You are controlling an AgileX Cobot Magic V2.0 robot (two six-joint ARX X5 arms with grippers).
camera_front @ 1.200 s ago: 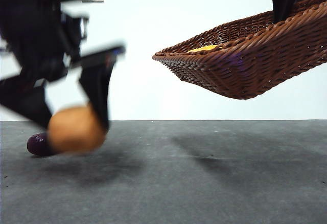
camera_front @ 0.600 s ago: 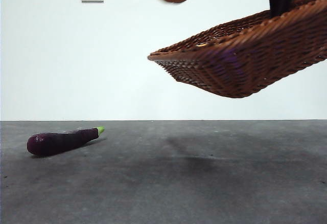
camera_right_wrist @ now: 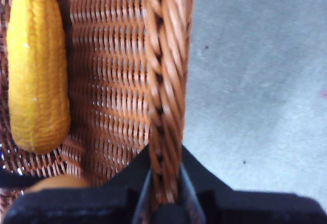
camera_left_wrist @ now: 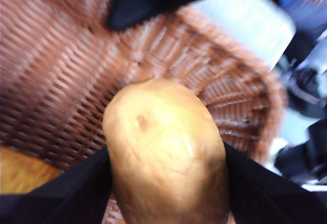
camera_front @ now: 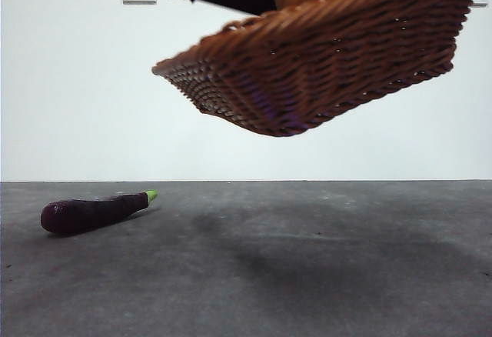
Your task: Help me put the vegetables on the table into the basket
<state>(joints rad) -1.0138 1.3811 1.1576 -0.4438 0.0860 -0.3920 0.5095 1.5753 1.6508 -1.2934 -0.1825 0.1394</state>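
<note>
Left hand (camera_left_wrist: 166, 183) grips round orange-brown potato (camera_left_wrist: 166, 157) over wicker basket (camera_front: 323, 68).

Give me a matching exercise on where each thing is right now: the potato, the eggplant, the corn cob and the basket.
Things:
1. round orange-brown potato
2. slim dark purple eggplant
3. short yellow corn cob
4. dark brown woven wicker basket

Places:
A. lying on the dark grey table
B. lying inside the basket
C. held tilted in the air by its braided rim in the right end effector
D. gripped in the left end effector, above the basket's inside

Pairs: 1-D, 2-A, 3-B, 4-C
</note>
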